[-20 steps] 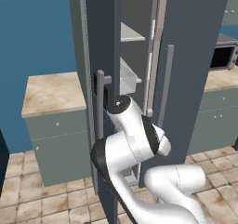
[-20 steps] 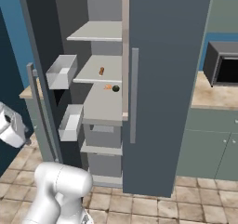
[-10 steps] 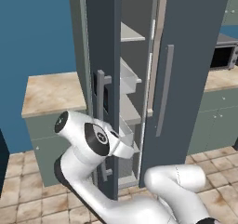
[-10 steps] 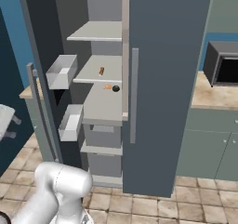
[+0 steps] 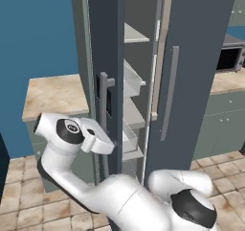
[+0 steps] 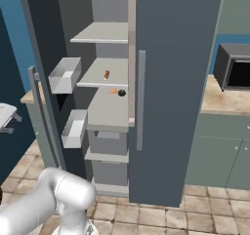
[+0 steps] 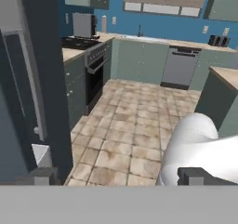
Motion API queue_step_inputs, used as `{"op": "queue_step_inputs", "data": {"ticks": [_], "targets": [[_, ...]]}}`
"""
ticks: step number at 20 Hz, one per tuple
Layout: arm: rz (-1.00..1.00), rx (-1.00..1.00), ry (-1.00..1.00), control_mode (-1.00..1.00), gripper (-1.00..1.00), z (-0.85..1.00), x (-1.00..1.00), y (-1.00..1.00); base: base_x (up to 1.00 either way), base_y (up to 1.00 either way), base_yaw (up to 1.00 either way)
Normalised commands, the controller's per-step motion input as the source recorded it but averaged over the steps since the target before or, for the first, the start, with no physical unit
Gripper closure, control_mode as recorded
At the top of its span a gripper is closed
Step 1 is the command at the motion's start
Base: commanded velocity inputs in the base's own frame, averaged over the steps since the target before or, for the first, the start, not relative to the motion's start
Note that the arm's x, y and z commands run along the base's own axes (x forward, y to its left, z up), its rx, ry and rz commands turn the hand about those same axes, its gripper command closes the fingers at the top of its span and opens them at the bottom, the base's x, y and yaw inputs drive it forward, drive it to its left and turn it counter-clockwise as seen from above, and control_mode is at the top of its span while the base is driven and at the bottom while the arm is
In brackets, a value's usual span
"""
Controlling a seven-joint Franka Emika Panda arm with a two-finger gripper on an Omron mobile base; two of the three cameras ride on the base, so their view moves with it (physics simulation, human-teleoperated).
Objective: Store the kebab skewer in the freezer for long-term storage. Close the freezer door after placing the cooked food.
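Beside the outer face of the freezer door (image 5: 106, 81), the gripper (image 7: 116, 176) is seen with its jaws spread wide and nothing between them. The door is swung open. Well apart from the gripper, the kebab skewer (image 6: 106, 74) is lying on a shelf inside the freezer (image 6: 176, 58).

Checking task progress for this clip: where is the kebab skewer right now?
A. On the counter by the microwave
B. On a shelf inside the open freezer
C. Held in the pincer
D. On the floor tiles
B: in the right base view the kebab skewer lies on a grey shelf inside the freezer, whose freezer door stands open.
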Motion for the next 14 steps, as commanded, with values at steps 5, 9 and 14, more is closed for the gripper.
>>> {"op": "queue_step_inputs", "data": {"ticks": [5,9,14], "targets": [[0.0,-0.08,0.0,-1.0,-1.0,0.0,0.66,0.16,0.0,0.0,0.0],[0.0,-0.09,0.0,-1.0,-1.0,0.0,0.64,0.04,0.0,0.0,0.0],[0.0,-0.11,0.0,-1.0,-1.0,-0.01,0.51,0.18,0.0,0.0,0.0]]}}
